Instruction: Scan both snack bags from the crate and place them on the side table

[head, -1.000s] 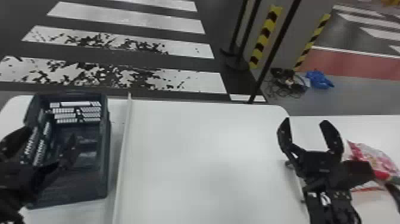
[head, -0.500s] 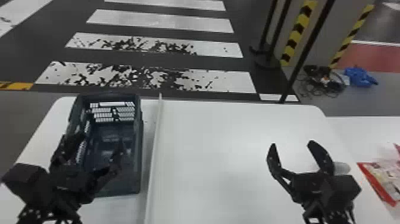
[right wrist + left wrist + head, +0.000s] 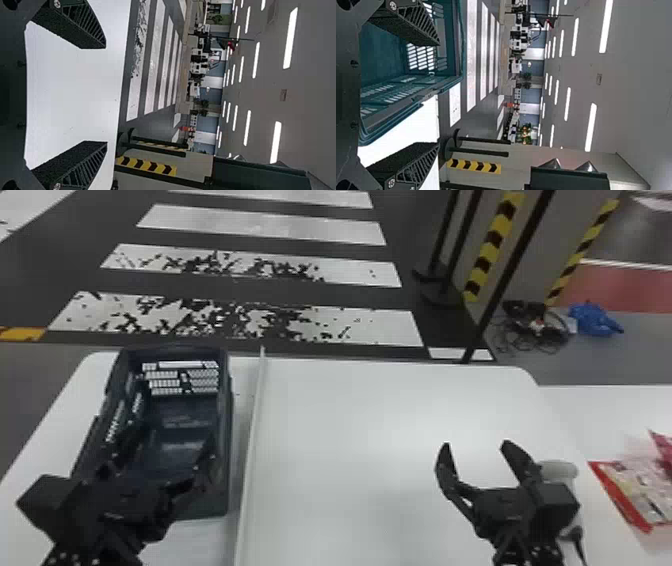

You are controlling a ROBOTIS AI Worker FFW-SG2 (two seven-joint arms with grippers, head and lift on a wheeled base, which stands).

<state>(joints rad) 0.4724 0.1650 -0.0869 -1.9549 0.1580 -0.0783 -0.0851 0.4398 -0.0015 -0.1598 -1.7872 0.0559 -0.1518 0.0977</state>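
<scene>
Left gripper [image 3: 167, 442]: fingers standing apart, hovering over the dark blue-grey slotted plastic crate [image 3: 225, 415]. Right gripper [image 3: 476, 447]: fingers standing apart, holding nothing, hovering near a pale grey rounded device [image 3: 560, 471], probably the scanner. One red-and-white glossy snack bag [image 3: 632, 490]: lying on the white side table [image 3: 600, 415], a red-pink packet [image 3: 664, 447] showing beside it. Step in hand: apparently finishing; good handling is lifting the left fingers clear of the crate rim and steering the right wide of the device. Crate: showing no bag, its near end partly hiding.
</scene>
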